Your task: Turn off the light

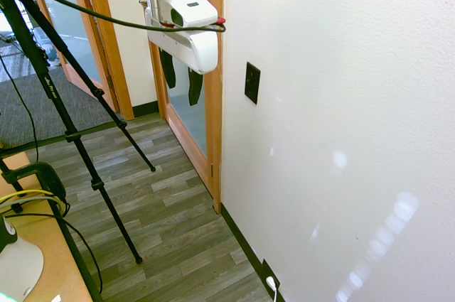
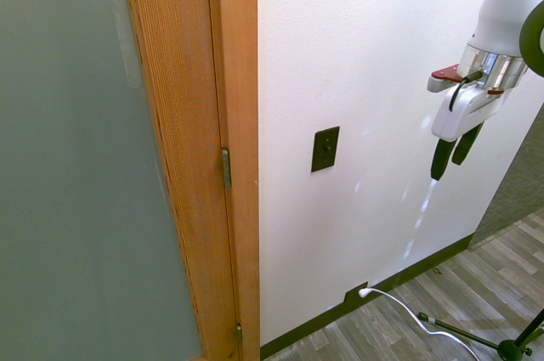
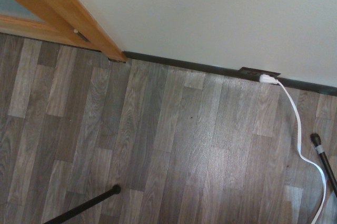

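Observation:
The light itself is out of view; only its switch shows, a small black upright plate (image 1: 252, 82) on the white wall, also seen in the second exterior view (image 2: 325, 149), just beside the wooden door frame. My gripper (image 1: 180, 81) hangs in the air with its black fingers pointing down and apart, open, holding nothing. It is off the wall, about level with the switch plate and some way to its side (image 2: 454, 154). The switch does not show in the wrist view.
A wooden door frame (image 2: 234, 123) with a frosted glass door (image 2: 68, 149) borders the switch. Low on the wall, a black outlet plate (image 3: 259, 71) holds a white plug (image 3: 267, 79) whose cable trails over the grey plank floor (image 3: 158, 139).

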`<state>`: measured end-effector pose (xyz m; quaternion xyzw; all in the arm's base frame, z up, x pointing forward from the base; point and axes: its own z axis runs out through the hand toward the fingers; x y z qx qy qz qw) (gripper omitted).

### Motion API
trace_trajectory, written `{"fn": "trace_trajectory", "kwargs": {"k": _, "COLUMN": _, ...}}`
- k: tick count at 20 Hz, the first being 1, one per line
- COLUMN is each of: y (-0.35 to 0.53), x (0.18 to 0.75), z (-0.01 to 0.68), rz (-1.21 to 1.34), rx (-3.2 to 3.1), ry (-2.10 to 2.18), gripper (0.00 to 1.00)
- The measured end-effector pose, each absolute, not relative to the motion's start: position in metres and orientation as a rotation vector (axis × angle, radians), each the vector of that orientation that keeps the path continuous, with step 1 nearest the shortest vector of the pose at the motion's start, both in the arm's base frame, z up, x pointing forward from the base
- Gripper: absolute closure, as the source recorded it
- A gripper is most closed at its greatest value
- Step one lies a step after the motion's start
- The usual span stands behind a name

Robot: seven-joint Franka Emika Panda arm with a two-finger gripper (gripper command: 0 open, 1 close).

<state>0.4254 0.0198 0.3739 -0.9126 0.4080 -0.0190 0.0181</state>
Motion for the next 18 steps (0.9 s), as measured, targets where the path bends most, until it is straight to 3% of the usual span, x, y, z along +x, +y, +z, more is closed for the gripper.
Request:
{"fn": "trace_trajectory", "kwargs": {"k": 3, "y": 0.021, "x": 0.430, "z": 0.376, "rz": -0.094, "rx": -2.849, "ry": 1.246, "gripper": 0.00}}
{"fn": "trace_trajectory", "kwargs": {"k": 7, "y": 0.050, "x": 0.479, "z": 0.383, "rz": -0.225, "rx": -2.817, "ry": 1.187, "gripper": 0.00}}
{"fn": "trace_trajectory", "kwargs": {"k": 12, "y": 0.063, "x": 0.548, "z": 0.331, "rz": -0.278, "rx": -2.758, "ry": 1.174, "gripper": 0.00}}
{"fn": "trace_trajectory", "kwargs": {"k": 18, "y": 0.058, "x": 0.572, "z": 0.295, "rz": -0.491, "rx": -2.611, "ry": 1.192, "gripper": 0.00}}
